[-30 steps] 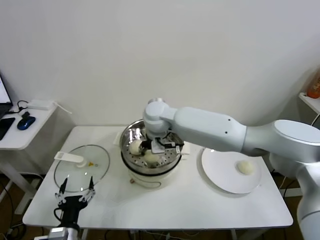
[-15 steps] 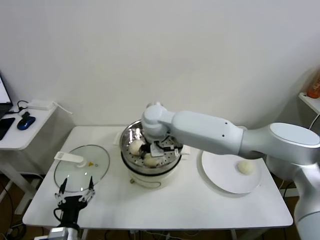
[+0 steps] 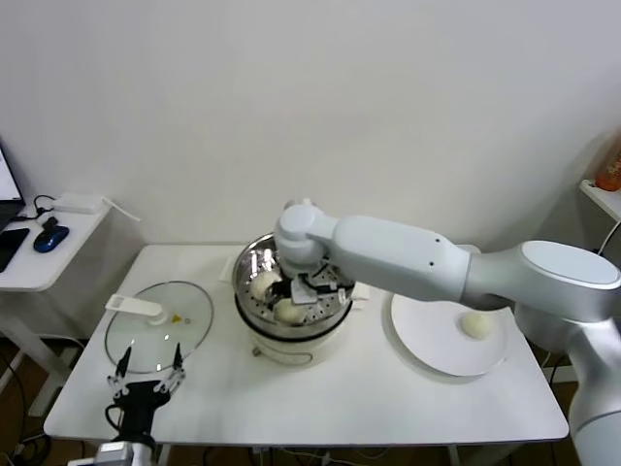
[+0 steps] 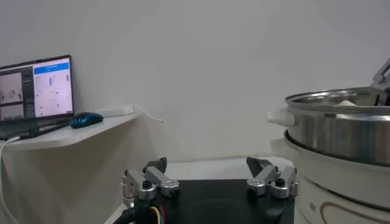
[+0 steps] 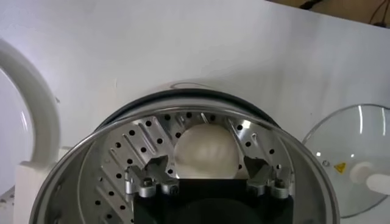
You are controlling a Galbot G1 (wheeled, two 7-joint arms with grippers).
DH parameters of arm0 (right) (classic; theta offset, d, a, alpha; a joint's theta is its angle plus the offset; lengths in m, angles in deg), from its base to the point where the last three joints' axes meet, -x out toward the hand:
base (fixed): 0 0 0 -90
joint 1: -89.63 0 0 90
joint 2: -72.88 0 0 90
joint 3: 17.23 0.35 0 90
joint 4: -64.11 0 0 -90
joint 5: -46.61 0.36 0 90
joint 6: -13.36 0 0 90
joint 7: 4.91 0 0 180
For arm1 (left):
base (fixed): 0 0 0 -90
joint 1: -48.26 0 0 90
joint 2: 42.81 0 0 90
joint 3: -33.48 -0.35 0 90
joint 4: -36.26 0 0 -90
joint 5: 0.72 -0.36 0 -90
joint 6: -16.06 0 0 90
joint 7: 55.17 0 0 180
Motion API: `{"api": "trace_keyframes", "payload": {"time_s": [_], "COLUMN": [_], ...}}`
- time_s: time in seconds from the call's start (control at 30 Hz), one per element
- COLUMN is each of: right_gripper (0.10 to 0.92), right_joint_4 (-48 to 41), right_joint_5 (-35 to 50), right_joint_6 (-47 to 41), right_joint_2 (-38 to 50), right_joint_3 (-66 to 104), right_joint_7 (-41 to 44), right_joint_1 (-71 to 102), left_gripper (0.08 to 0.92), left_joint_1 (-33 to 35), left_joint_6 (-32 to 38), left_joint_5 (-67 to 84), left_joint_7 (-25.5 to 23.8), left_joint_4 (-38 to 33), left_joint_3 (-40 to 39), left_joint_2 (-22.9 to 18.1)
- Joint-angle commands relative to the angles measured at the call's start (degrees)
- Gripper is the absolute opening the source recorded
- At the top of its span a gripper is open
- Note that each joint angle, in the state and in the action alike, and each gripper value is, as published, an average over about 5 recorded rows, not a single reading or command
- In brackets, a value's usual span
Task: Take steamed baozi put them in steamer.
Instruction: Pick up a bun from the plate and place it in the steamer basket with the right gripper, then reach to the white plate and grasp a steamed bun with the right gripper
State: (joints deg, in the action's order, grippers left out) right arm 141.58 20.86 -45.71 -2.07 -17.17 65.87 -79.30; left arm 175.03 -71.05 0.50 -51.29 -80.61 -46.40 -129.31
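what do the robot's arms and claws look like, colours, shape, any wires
The right arm is a thick, rounded, glossy white shell with smooth joints. The right claw has a black body and two short silver metal fingers with black screws. The left claw matches it, with a black palm, silver fingers and red, yellow and blue wires at its base.

We are not finding any words or numbers we can read; the writing on the computer screen (image 4: 35,88) is too small.
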Motion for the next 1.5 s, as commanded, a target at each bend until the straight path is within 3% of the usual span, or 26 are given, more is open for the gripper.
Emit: {"api": "trace_keyframes", "payload": {"time_s": [0.03,0.27,0.6,0.77,0.9,1.17,1.5], "right_gripper": [0.823,0.823,0.823,0.823,0.823,0.823,0.823], "right_joint_4": [-0.09,-0.93,-7.09,-6.46,-5.68,-6.19,-10.86], "right_joint_5": [5.42,18.59,52.90,60.76,59.85,46.41,31.42], "right_joint_6": [-0.11,-4.41,-25.43,-32.55,-36.51,-37.15,-35.17], "right_joint_2": [1.09,5.15,16.95,24.80,31.66,42.62,45.21], "right_joint_3": [-0.01,-4.07,-21.03,-25.64,-26.87,-20.54,-0.73], "right_joint_7": [0.76,1.79,-2.86,-7.36,-9.84,-10.29,-8.64], "right_joint_1": [-3.16,-11.98,-28.33,-30.31,-29.71,-18.90,3.97], "left_gripper": [0.823,0.823,0.823,0.823,0.823,0.823,0.823], "left_joint_1": [0.12,-0.04,-0.29,-0.68,-0.92,-1.27,-1.68], "left_joint_6": [-0.02,-0.20,-0.29,-0.40,-0.39,-0.36,-0.36], "left_joint_5": [-0.02,-0.05,0.00,0.00,0.09,0.04,-0.23], "left_joint_7": [0.01,0.05,-0.07,-0.13,-0.16,-0.23,-0.23], "left_joint_4": [-0.14,-0.36,-0.71,-0.87,-0.98,-1.32,-1.45], "left_joint_3": [0.05,-0.18,-0.48,-0.97,-1.19,-1.67,-1.77], "left_joint_2": [-0.02,-0.10,0.35,0.61,0.73,0.77,0.81]}}
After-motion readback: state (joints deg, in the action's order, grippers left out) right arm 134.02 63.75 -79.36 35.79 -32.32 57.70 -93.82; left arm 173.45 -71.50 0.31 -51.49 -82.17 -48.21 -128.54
